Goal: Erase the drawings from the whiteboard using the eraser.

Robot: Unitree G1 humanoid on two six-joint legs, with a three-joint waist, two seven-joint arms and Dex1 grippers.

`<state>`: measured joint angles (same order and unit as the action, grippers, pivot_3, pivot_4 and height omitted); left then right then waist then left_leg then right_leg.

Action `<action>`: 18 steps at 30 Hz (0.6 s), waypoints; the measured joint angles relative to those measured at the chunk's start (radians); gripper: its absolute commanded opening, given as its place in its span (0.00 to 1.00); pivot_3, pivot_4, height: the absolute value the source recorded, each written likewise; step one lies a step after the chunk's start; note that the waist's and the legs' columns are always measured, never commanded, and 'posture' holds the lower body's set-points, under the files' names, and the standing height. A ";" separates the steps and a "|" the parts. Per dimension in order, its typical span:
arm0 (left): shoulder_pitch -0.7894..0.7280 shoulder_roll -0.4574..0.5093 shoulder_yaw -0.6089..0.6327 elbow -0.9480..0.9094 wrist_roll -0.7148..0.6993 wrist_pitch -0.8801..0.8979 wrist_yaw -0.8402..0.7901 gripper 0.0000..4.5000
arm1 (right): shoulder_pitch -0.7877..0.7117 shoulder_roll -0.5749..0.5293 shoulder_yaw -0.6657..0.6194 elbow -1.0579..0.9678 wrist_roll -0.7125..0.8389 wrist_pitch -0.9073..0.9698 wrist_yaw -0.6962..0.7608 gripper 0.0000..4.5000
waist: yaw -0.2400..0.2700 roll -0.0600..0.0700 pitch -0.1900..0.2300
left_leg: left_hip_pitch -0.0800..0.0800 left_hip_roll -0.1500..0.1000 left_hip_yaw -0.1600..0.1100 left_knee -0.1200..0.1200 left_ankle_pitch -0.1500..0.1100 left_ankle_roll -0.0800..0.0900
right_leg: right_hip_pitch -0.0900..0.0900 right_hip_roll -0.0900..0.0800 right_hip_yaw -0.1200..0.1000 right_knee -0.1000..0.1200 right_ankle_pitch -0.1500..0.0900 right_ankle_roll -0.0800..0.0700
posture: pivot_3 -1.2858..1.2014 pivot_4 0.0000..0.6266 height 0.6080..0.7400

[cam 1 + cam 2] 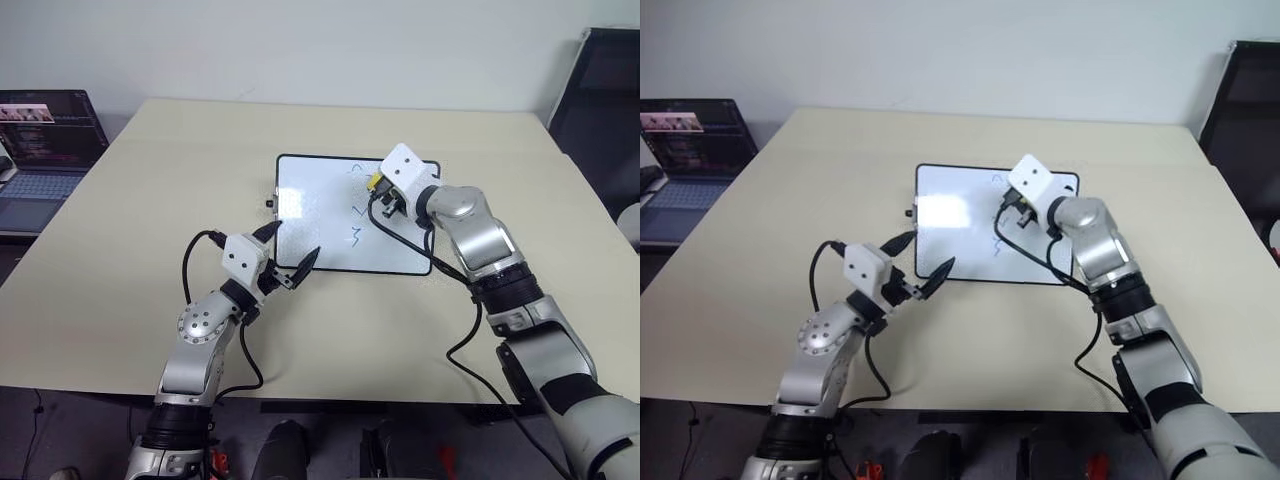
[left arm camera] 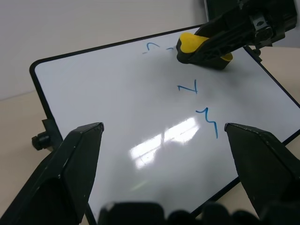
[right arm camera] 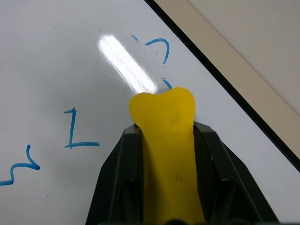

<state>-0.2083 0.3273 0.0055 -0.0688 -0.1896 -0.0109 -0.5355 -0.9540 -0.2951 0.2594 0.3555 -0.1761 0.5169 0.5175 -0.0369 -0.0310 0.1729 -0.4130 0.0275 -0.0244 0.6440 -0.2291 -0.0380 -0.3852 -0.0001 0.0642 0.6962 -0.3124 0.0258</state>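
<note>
Eraser (image 3: 165, 140) hides part of top drawing (image 3: 157, 47)

whiteboard (image 1: 320, 215) on table (image 1: 150, 200), eraser (image 2: 201, 47) on it, laptop (image 1: 40, 150) left

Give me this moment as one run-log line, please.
right gripper: shut on eraser, at top drawing | left gripper: open, idle | whiteboard: drawings partly erased

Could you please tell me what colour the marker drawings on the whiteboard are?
Blue: the thin marker drawings on the glossy white whiteboard show best in the right wrist view.
</note>
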 measured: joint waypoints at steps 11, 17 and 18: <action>0.010 0.006 0.001 -0.002 0.000 0.000 0.001 1.00 | -0.011 0.079 0.014 0.023 -0.006 0.002 -0.017 0.24 | -0.020 0.000 0.000 | 0.001 0.001 0.000 -0.001 0.000 0.000 | 0.000 0.001 0.001 0.000 0.000 0.000 | 0.52 0.24 1.00; 0.015 0.009 0.001 -0.004 0.000 0.000 0.002 1.00 | -0.025 0.084 0.014 0.048 -0.006 -0.008 -0.017 0.24 | -0.021 0.000 0.000 | 0.001 0.001 0.001 -0.001 0.000 0.000 | 0.000 0.001 0.001 0.001 0.000 0.000 | 0.52 0.24 1.00; 0.015 0.009 0.001 -0.004 0.000 0.000 0.002 1.00 | -0.030 0.086 0.014 0.055 -0.006 -0.010 -0.017 0.24 | -0.021 0.000 0.000 | 0.002 0.001 0.001 -0.001 0.000 0.000 | 0.000 0.001 0.001 0.001 0.000 0.000 | 0.52 0.24 1.00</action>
<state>-0.1930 0.3365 0.0065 -0.0732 -0.1897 -0.0107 -0.5332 -0.9842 -0.2096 0.2734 0.4105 -0.1816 0.5074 0.5004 -0.0576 -0.0310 0.1729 -0.4114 0.0282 -0.0232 0.6435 -0.2291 -0.0380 -0.3853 0.0008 0.0653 0.6969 -0.3124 0.0258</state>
